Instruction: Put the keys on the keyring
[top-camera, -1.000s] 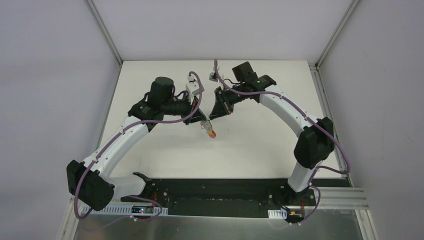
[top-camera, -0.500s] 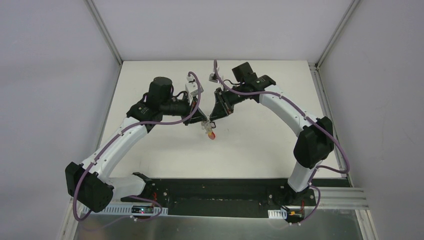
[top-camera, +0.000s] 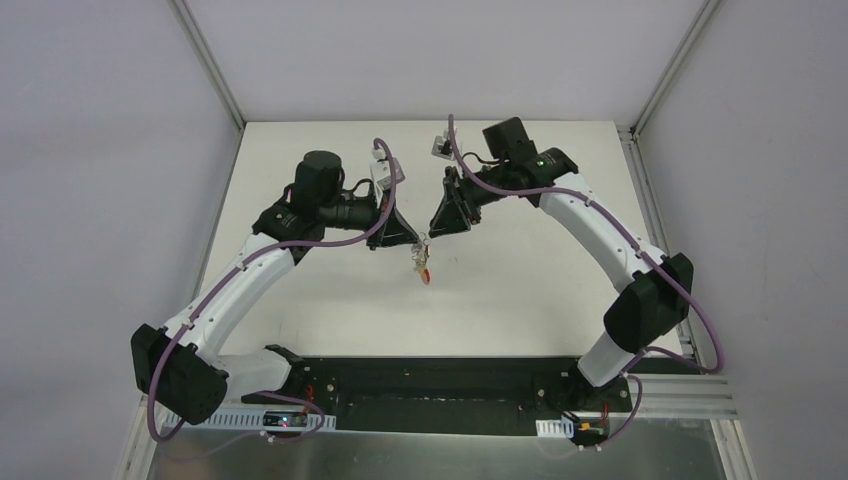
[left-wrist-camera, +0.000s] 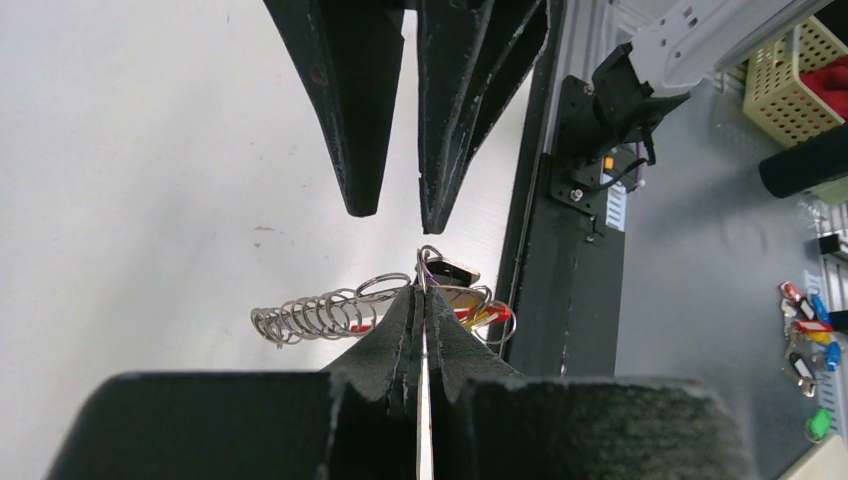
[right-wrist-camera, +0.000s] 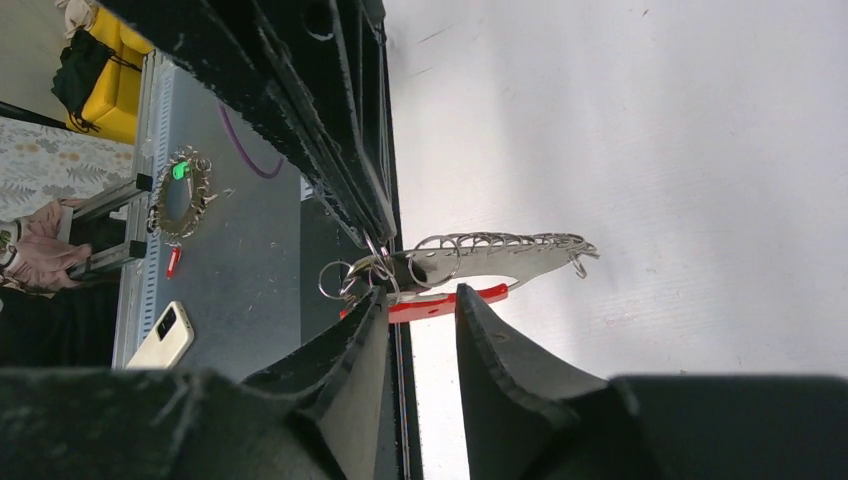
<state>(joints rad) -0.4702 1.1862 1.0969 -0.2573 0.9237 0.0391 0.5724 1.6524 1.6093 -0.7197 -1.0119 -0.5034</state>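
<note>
**Left hand** (left-wrist-camera: 422, 296): your left hand is pinching its two fingers fully together on a silver wire ring at one end of the keyring (left-wrist-camera: 330, 310). The bunch is hanging from that grip.

**Right hand** (right-wrist-camera: 420, 305): your right hand is pointing tip to tip at the left one, just beside it. Its fingers are standing a little apart and gripping nothing. In its wrist view the red band (right-wrist-camera: 485, 294) is running across the gap between them, and you cannot tell whether it is touching either finger.

**Keyring:** it is hanging over the middle of the desk (top-camera: 520, 290), just on the near side of the two hands' tips in the top view. The row of wire loops (left-wrist-camera: 300, 318) is trailing out sideways from the pinched ring, with the red band lying alongside it. Its low end is hanging clear of the desk.

**Small dark piece** (left-wrist-camera: 452, 270): it is sitting right at the pinched ring, and it is too small for you to tell what it is.
</note>
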